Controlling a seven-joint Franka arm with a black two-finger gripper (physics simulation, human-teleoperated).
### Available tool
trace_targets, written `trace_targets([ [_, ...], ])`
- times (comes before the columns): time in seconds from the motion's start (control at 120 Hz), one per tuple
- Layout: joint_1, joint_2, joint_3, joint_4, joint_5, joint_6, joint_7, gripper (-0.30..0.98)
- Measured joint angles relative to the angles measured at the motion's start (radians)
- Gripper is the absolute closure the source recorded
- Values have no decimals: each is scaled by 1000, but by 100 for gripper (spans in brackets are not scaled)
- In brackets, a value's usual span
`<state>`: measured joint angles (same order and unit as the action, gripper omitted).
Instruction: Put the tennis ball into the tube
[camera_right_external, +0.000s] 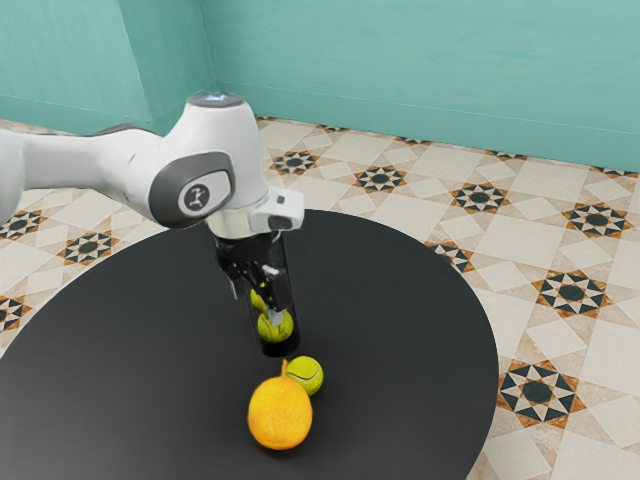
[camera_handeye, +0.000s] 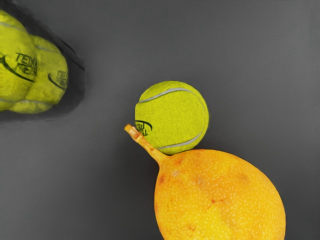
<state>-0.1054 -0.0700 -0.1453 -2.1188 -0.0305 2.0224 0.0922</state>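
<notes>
My gripper (camera_right_external: 257, 303) is low over the table in the exterior view, its fingers apart and open, overlapping the tube from this angle. The clear tube (camera_right_external: 280, 349) with a dark base stands upright, with yellow-green balls inside. Close by on the table lies a loose tennis ball (camera_right_external: 308, 376), outside the tube. From the hand, the wrist view has this tennis ball (camera_handeye: 175, 117) below it, near the middle, and the tube (camera_handeye: 77, 92) off to one side, holding several balls.
An orange-yellow fruit (camera_right_external: 280, 414) with a stem lies right beside the loose ball; the wrist view has the fruit (camera_handeye: 220, 197) close against it, stem alongside. All rest on a round black table (camera_right_external: 400, 300) with a curved edge.
</notes>
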Motion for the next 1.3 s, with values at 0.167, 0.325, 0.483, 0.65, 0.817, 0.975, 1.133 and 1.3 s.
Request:
trace_targets([
  [0.167,-44,52,-55,-42,-15,93,-98,0],
  [0.325,-107,128,-61,-43,-17,173,-194,0],
  [0.483,-50,203,-48,-40,-7,248,-274,0],
  [0.65,-46,253,-42,-40,13,300,-337,0],
  [0.817,-47,290,-37,-35,47,350,-385,0],
  [0.975,-46,316,-17,-36,90,383,-419,0],
  [1.133,-46,337,-15,-35,106,400,-445,1],
  [1.3,-46,356,-17,-35,111,411,-466,12],
])
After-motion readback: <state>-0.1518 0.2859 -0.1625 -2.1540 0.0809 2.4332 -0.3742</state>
